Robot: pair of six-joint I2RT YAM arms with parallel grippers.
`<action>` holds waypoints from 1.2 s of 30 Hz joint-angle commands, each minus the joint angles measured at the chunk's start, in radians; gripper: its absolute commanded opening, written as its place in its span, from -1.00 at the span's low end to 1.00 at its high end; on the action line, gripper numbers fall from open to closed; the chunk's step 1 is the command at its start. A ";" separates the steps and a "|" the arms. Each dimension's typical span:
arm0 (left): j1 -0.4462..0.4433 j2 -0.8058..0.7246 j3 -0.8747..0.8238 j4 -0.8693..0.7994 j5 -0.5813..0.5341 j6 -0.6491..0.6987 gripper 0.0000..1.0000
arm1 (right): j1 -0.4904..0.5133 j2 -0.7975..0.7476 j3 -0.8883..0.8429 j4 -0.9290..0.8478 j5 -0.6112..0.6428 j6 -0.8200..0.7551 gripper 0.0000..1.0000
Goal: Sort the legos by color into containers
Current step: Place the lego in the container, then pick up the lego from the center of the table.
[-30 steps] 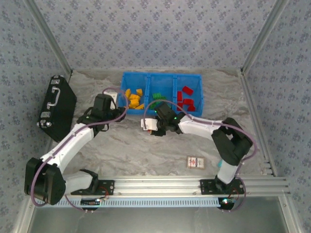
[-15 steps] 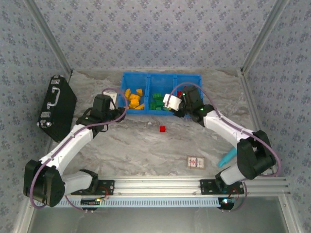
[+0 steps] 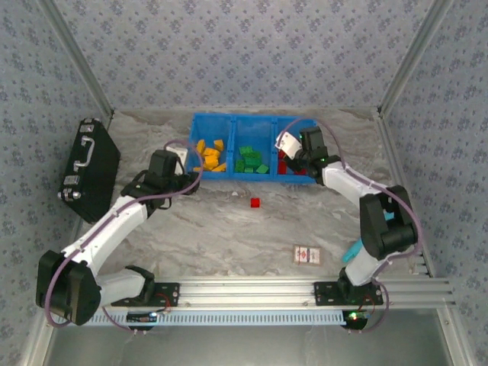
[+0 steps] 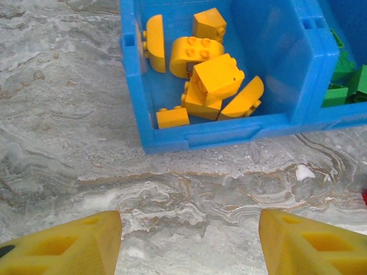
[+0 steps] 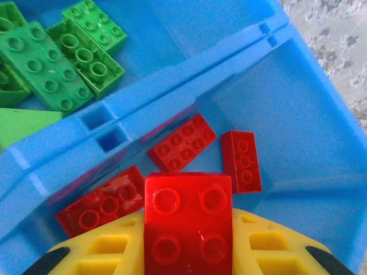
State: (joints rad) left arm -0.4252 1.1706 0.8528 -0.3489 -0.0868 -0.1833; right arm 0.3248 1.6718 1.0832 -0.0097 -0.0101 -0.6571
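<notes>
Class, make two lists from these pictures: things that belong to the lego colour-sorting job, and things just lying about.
Belongs to the job: blue bin; yellow bricks; green bricks; red bricks in the bin; red brick held in the right fingers; loose red brick.

Lying about: black case; red-and-white card box; teal stick.

You see a blue bin [image 3: 232,117] at the worktop's far edge, with three compartments. Yellow bricks [image 4: 209,80] are heaped in the left, green bricks [image 3: 249,162] in the middle, red bricks [image 5: 183,143] in the right. Your right gripper [image 5: 187,252] clamps a square red brick [image 5: 187,220] above them. A small red brick [image 3: 255,202] lies alone mid-worktop.
</notes>
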 commanded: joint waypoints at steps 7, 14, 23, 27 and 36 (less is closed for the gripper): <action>-0.189 0.060 0.057 -0.092 -0.022 -0.030 0.34 | -0.012 0.103 0.100 0.006 0.070 0.051 -0.14; -0.324 0.206 0.092 0.000 -0.011 -0.148 0.37 | -0.023 0.103 0.101 0.015 0.072 0.055 0.13; -0.365 0.405 0.240 -0.006 -0.010 -0.246 0.38 | -0.024 0.031 0.079 0.037 0.041 0.064 0.16; -0.381 0.499 0.317 -0.054 0.005 -0.281 0.42 | -0.024 -0.018 0.065 0.027 0.022 0.066 0.18; -0.422 0.645 0.446 -0.091 0.034 -0.346 0.43 | -0.027 -0.145 0.001 0.018 0.011 0.109 0.19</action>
State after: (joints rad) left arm -0.8330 1.7905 1.2606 -0.4080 -0.0738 -0.4850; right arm 0.3054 1.5719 1.1072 0.0116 0.0128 -0.5831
